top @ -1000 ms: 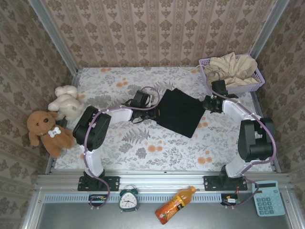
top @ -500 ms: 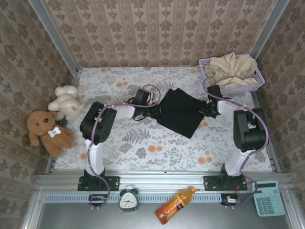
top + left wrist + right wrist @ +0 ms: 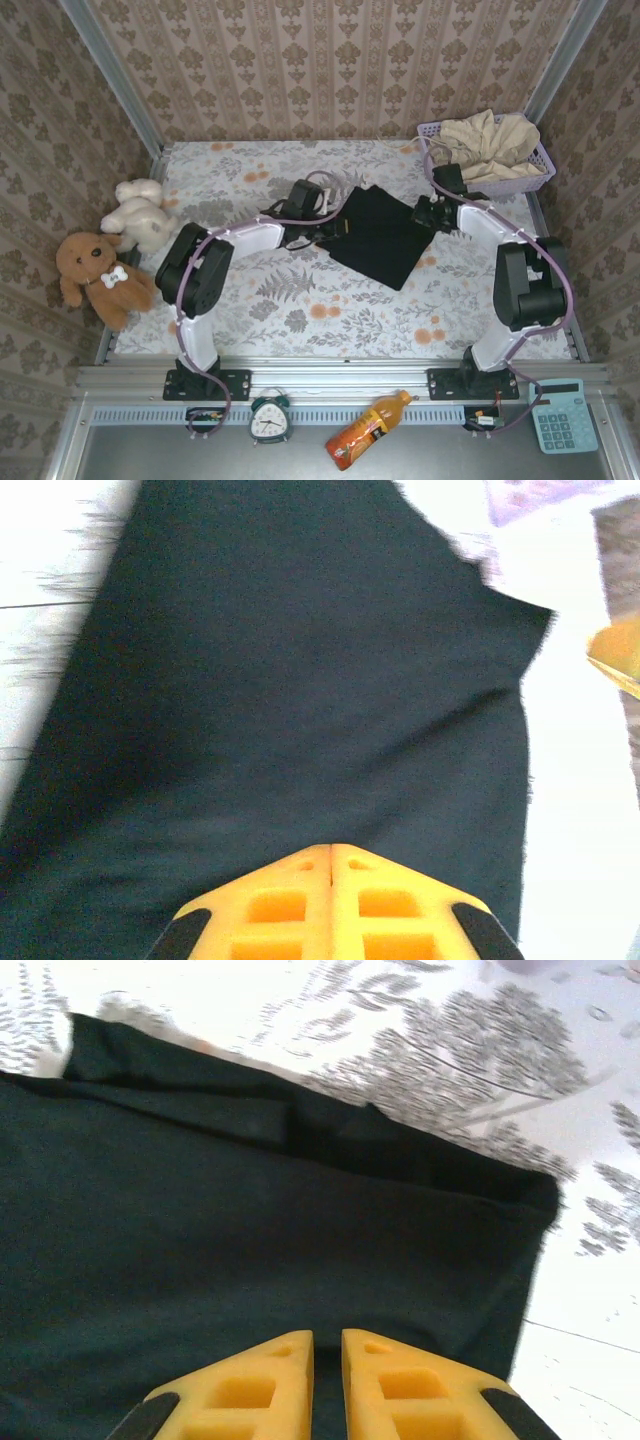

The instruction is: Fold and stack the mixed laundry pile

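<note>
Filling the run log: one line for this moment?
left gripper: shut, at black T-shirt left edge | right gripper: nearly shut, at right edge | beige garment: in lavender basket

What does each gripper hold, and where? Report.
Left gripper shut and empty, above the left edge of the black T-shirt. Right gripper at its right edge; hold cannot be told.

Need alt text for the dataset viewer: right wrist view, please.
A black T-shirt lies spread on a fern-printed tablecloth, a folded-over strip along its far edge. The right gripper enters from the bottom, its yellow jaws a narrow gap apart over the cloth.
</note>
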You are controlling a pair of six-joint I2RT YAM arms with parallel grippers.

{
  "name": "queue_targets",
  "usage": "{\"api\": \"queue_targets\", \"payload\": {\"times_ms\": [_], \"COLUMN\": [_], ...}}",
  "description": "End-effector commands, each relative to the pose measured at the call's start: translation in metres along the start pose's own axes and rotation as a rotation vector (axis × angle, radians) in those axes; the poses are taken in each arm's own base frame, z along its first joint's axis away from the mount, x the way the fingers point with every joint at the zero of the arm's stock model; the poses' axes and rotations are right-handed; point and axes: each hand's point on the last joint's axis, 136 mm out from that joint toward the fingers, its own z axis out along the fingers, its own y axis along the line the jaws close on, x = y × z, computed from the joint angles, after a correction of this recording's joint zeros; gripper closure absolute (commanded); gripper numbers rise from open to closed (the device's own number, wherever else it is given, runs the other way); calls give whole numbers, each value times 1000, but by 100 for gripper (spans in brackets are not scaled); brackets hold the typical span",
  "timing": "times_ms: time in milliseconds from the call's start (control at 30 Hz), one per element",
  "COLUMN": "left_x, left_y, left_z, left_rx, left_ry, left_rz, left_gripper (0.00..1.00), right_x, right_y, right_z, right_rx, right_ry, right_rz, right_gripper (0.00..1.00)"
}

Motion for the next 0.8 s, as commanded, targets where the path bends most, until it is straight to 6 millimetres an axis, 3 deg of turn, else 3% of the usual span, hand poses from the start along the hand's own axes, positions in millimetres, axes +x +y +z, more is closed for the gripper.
{"api": "queue_targets", "payload": {"times_ms": [0,167,300,400,533,667,767], "left_x": [23,72,113,137,166,186,179], "left_y": [-53,-86,-80,-58,-36,-42,-54], "left_z": [13,59,78,76,65,55,50], "left_rx": [102,182,135,79,37,72,98], "left_ry": [73,244,396,472,558,614,586], "left_rz": [41,67,85,80,49,29,32], "left_gripper": [100,100,100,100,100,100,100], "right_x": [-5,-13,-7,-4,-10,-19,-24], "right_y": [4,4,-3,-13,-12,-7,-2], "right_z": [14,40,62,76,89,98,94], "right_rx": [-2,20,53,86,85,83,72], "right_ry": [15,36,96,119,114,110,102], "right_rz": [-41,-50,-22,25,57,65,54], "right_gripper": [84,84,84,84,85,86,86]}}
